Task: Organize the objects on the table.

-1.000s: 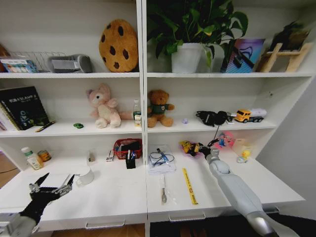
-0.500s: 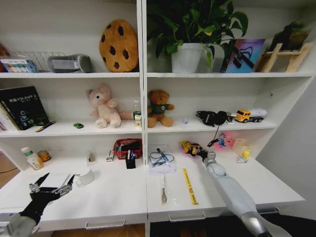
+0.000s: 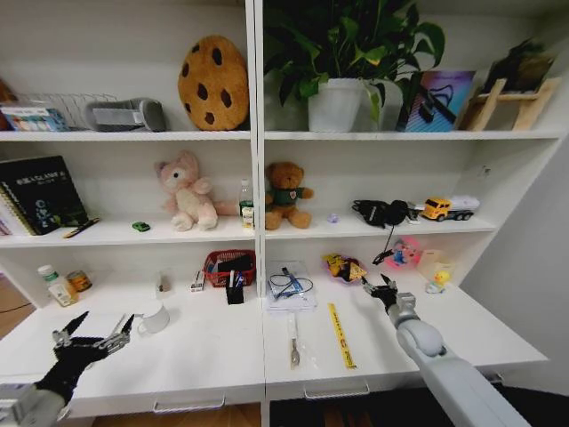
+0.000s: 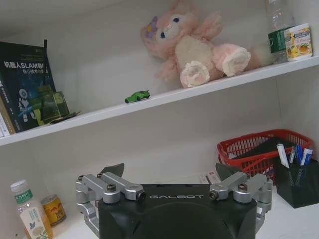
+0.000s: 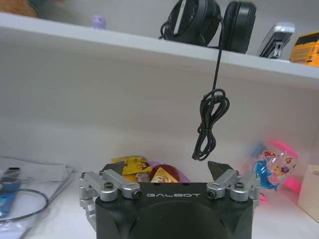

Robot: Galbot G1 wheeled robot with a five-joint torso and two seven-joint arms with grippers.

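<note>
The white table point(image 3: 213, 356) carries a yellow ruler point(image 3: 340, 335), a slim pen point(image 3: 292, 341), a black pen cup point(image 3: 235, 289) and a white mug point(image 3: 153, 318). Small bottles point(image 3: 55, 285) stand at the far left. A green toy car point(image 3: 141, 226) sits on the shelf above and appears again as the toy car point(image 4: 137, 96). My left gripper point(image 3: 108, 318) hovers open over the table's front left, just left of the mug. My right gripper point(image 3: 380, 285) is open and empty, a little in front of a bowl of snack packets point(image 3: 345, 267). From the right wrist the snack packets point(image 5: 134, 165) lie just beyond the fingers.
A red basket point(image 3: 231, 265) stands behind the pen cup, and a clear pouch of cables point(image 3: 291, 286) lies mid-table. A pink toy point(image 3: 406, 253) and a small duck figure point(image 3: 436, 269) sit at the back right. A headphone cable point(image 5: 212, 124) hangs from the shelf above the right gripper.
My right arm has drawn back from the snack bowl toward the table's front and right, its gripper empty. The left arm has stayed still.
</note>
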